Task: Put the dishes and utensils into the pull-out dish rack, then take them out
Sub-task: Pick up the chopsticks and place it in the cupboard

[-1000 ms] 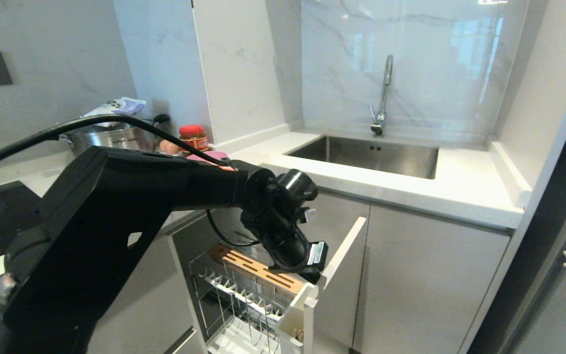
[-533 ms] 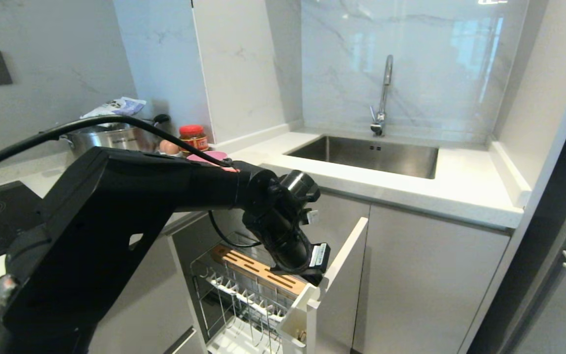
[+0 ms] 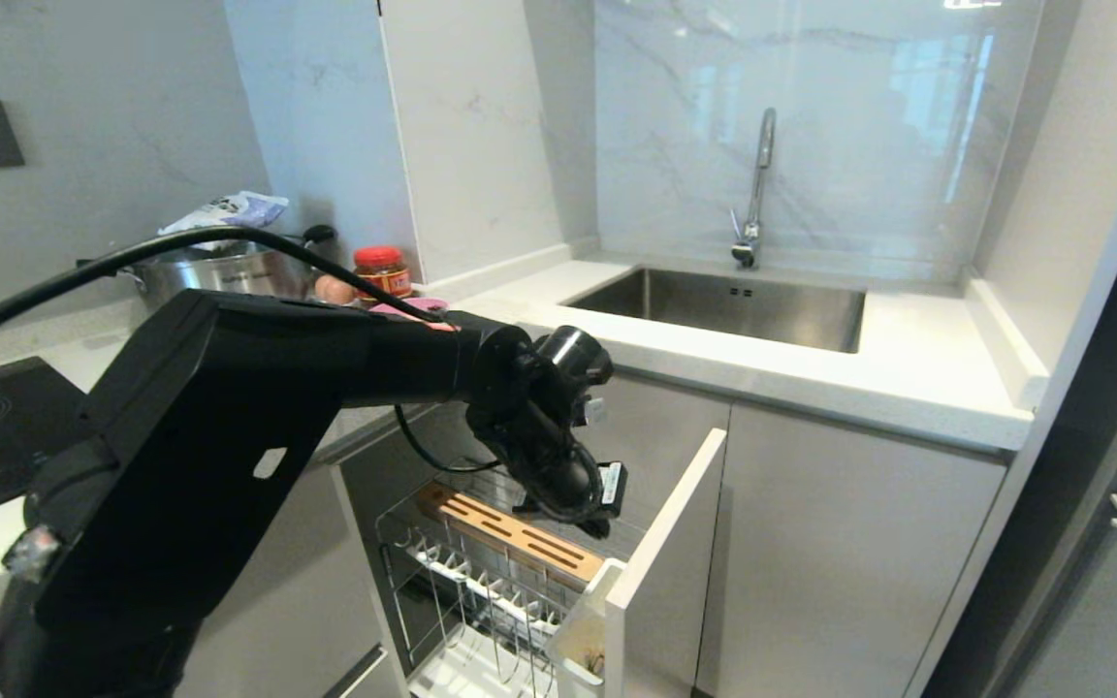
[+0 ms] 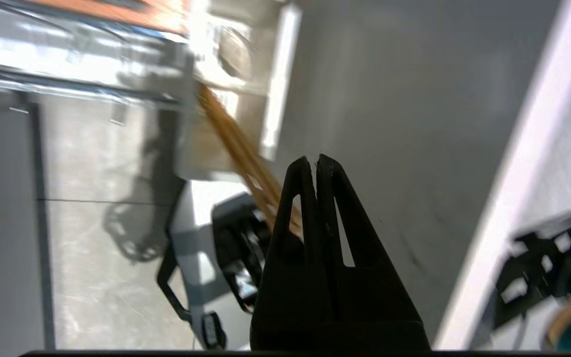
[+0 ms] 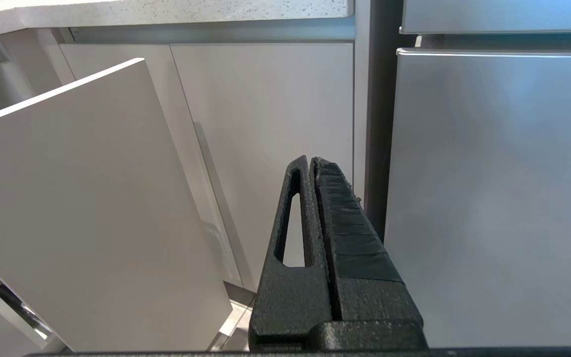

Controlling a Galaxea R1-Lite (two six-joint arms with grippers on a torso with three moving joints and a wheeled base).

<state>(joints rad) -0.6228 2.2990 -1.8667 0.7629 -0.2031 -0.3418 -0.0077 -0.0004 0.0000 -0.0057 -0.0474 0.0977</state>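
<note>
The pull-out dish rack [image 3: 481,591] stands drawn out under the counter, with its wooden strip [image 3: 510,533], white utensil cup [image 3: 580,635] and white front panel [image 3: 665,543]. Light wooden chopsticks [image 4: 236,148] stand in the cup and lean up toward my left gripper [image 4: 314,159]. That gripper [image 3: 599,528] hangs over the rack's front end. It is shut; the chopsticks pass behind one finger and nothing shows between the tips. A sliver of the pink bowl [image 3: 418,307] peeks over my arm on the counter. The plate and fork are out of view. My right gripper [image 5: 312,159] is shut and parked low.
On the counter at the left are a steel pot [image 3: 219,269], a red-lidded jar [image 3: 381,269] and an egg [image 3: 330,289]. The sink [image 3: 723,305] with its tap [image 3: 757,184] lies to the right. A grey appliance front [image 5: 493,198] faces the right gripper.
My left wrist has shifted a little to the left, still near the utensil cup and the front panel. The right arm has not moved.
</note>
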